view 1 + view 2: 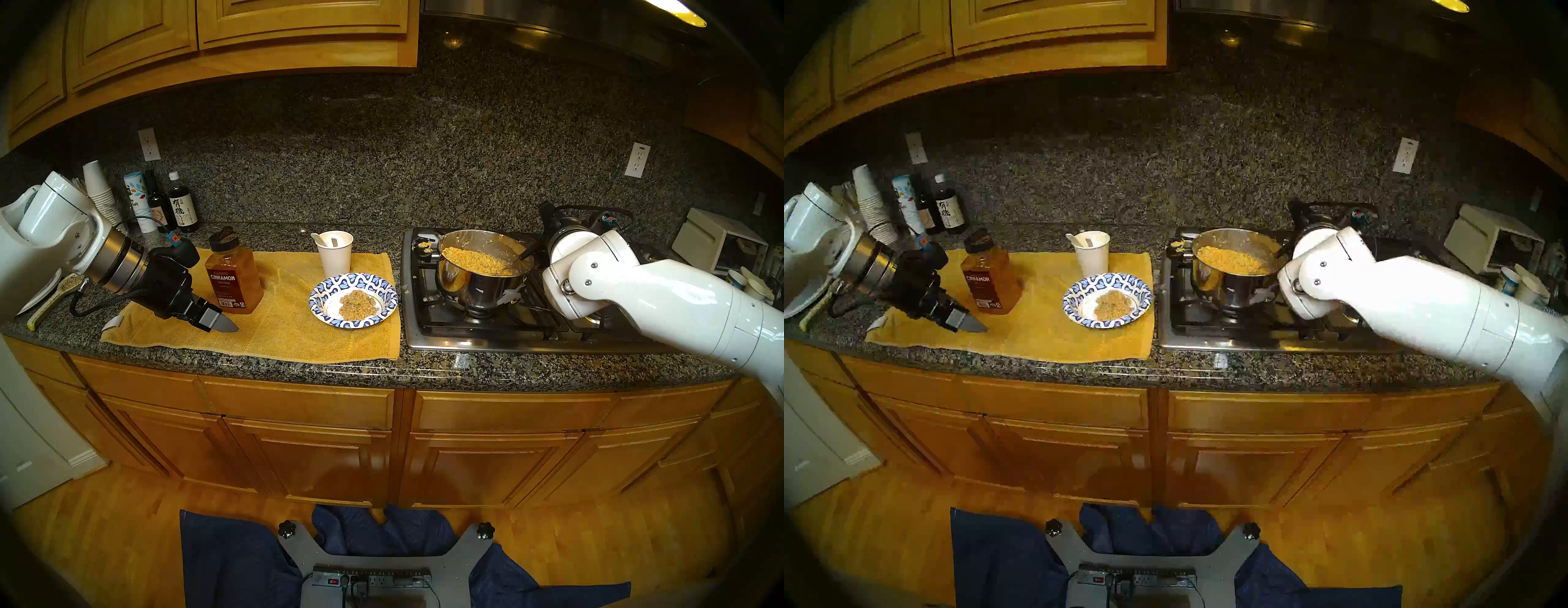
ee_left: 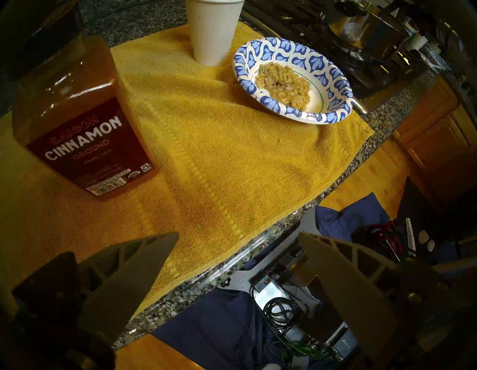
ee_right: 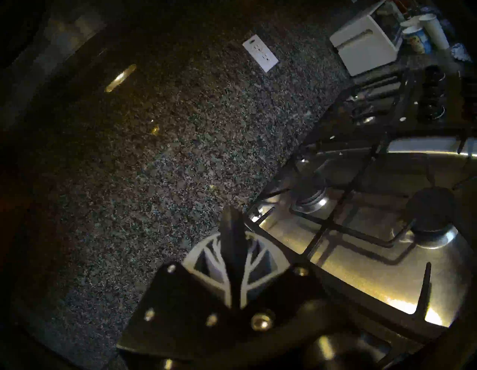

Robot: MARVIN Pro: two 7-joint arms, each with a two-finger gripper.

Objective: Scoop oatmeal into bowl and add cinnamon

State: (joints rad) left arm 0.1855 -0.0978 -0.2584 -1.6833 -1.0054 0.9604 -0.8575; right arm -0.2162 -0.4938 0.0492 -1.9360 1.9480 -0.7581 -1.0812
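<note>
Tan oatmeal [image 1: 357, 304] in bowl [image 1: 384, 305]; cinnamon [image 1: 234, 276] at bowl's 9 o'clock; left gripper [image 1: 220, 321] spread, empty; right gripper [image 3: 231, 227] pinching dark spoon handle [image 3: 230, 240].

Head pair: high, looking down over table [image 1: 382, 369], stove [image 1: 488, 331] and floor; near-identical, slightly offset sideways. Left wrist: close, tilted, facing yellow towel [image 2: 219, 160], bowl [image 2: 333, 77], cinnamon [image 2: 77, 129]; shared with head pair. Right wrist: low, rolled, facing backsplash [image 3: 154, 155] and stove.

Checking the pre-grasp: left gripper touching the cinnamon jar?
Apart. Left wrist view: open left gripper is empty, yellow towel showing between it and the cinnamon jar.
</note>
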